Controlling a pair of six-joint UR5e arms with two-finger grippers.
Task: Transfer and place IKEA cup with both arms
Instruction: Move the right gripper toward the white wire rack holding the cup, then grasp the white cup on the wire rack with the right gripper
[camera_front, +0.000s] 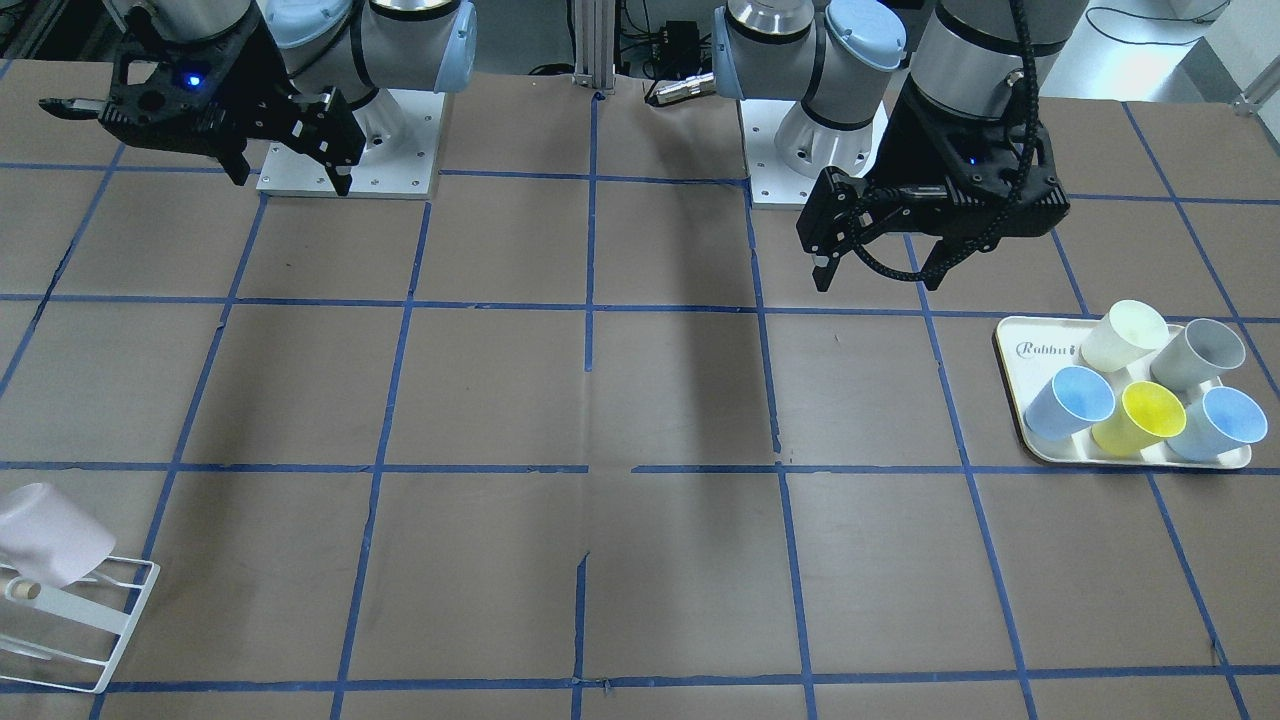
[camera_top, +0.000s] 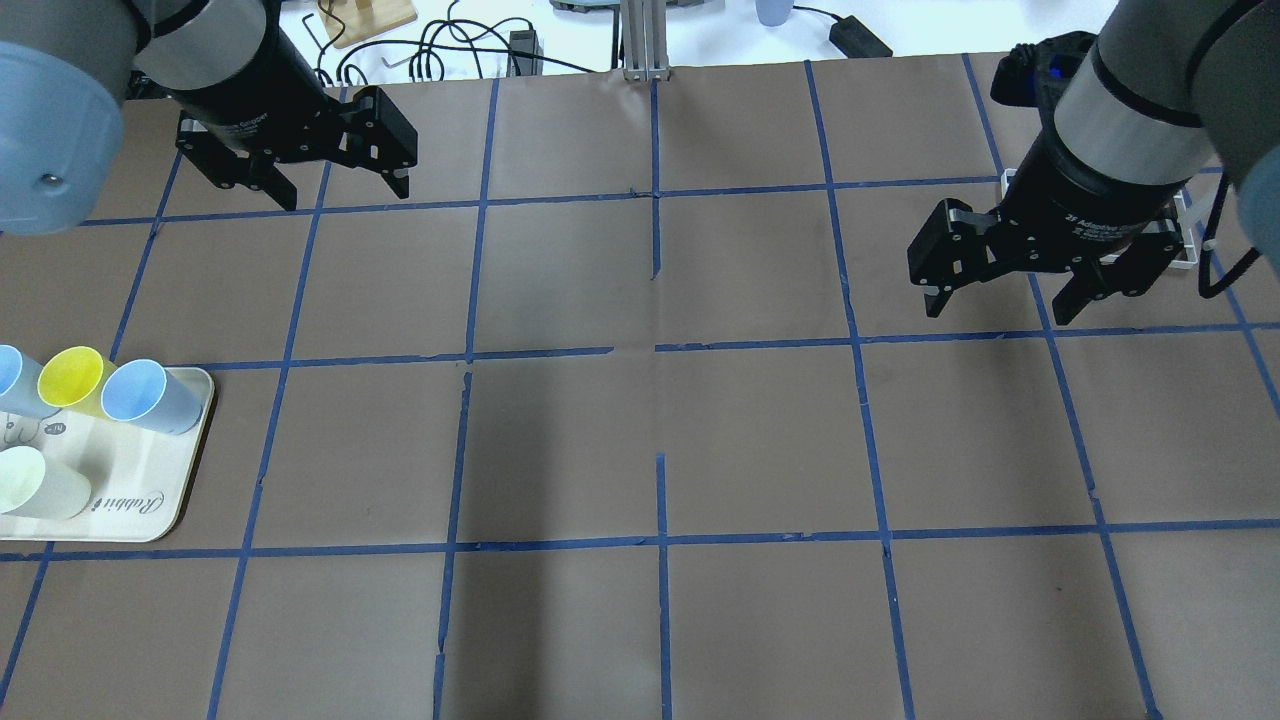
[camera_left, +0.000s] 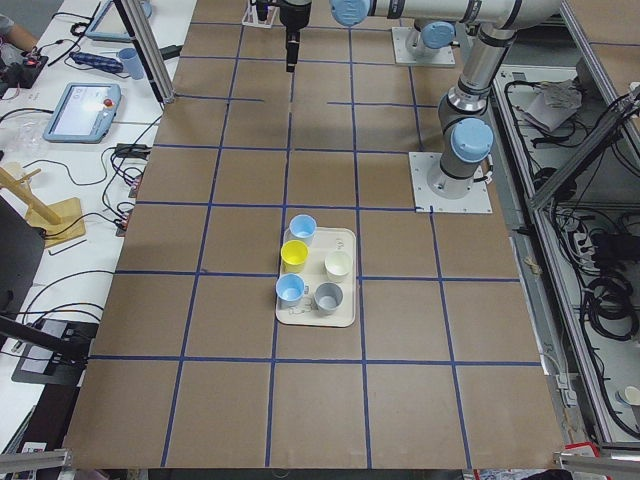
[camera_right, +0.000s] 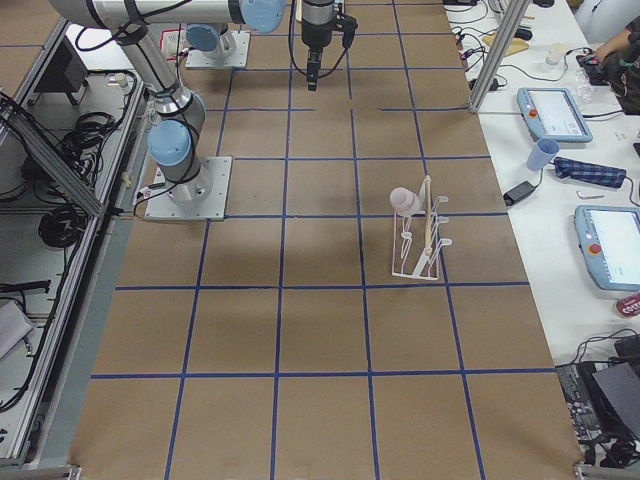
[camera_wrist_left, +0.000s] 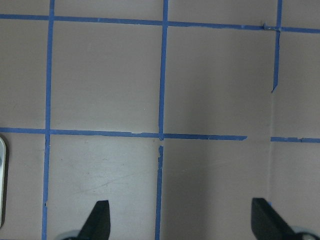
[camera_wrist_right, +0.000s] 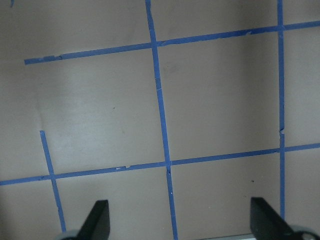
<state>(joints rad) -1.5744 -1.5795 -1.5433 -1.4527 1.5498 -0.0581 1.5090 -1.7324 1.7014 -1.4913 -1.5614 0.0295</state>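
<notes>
IKEA cup (camera_front: 50, 535): a pale pink tumbler seated on the white wire rack (camera_front: 110, 625), at the far right of the table (camera_front: 640, 400) on the operators' side. Neither arm touches it.

cup axis: tilted, not upright. In the right side view the mouth faces down into the rack, and the closed base is raised and leans toward the robot.

right gripper (camera_front: 292, 182): jaws spread wide with nothing between them. It hangs high over the table on the robot's side.

left gripper (camera_front: 877, 280): also wide and empty, hovering above bare table beside the tray (camera_front: 1010, 340), toward the table's middle.

tray: on the left of the table. It carries the other cups (camera_front: 1150, 412), which are cream, grey, yellow and two light blue.

key relation: the IKEA cup lies on the right arm's side, farther out from the robot than the right gripper. The left gripper is well apart from it, across the table's width.

judged step: the pickup has not begun. The right arm is the better placed. It would need to reach outward, close across the cup's wall at right angles to the tilted axis, and draw the cup off the rack along that axis.

risk: a pull off-axis may drag or tip the light rack.
</notes>
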